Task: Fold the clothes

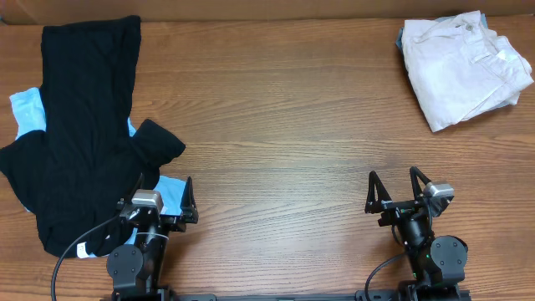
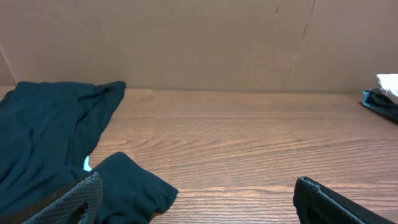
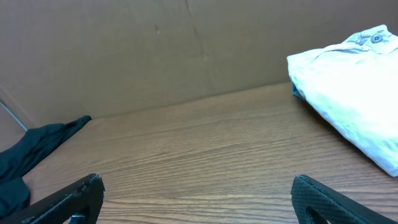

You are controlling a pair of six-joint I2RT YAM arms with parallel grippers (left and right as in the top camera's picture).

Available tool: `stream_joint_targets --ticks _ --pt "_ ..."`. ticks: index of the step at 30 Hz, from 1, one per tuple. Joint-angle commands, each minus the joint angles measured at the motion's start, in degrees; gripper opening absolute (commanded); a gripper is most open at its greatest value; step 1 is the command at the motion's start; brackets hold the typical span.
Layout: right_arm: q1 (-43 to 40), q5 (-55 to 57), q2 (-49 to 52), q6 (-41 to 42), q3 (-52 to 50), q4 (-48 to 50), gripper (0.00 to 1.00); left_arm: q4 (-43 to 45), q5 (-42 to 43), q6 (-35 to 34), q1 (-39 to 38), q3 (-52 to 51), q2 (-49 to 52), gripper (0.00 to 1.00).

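Loosely, a crumpled black garment (image 1: 84,125) sprawls over woodgrain table (image 1: 276,125); left gripper (image 2: 196,186) and right gripper (image 3: 196,183) gape empty.

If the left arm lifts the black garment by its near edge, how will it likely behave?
Probably floppy: the black garment lies wrinkled and spread flat, so it should sag and trail. Since it is draped over the light blue cloth, it may drag that along.
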Motion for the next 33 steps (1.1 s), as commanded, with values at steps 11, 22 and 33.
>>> stream_joint_targets --ticks 11,22,33 --pt "0.28 -2.64 -0.52 0.09 -0.57 7.56 1.00 0.81 -2.05 -0.44 0.04 -0.20 -0.63 1.00" --pt "0.28 -4.17 -0.52 1.77 4.66 10.21 1.00 5.20 -2.05 -1.09 0.04 -0.17 -0.63 1.00" --pt "0.28 -7.26 -0.52 1.75 8.55 10.05 1.00 6.86 -5.01 -3.82 0.04 1.36 -0.63 1.00"
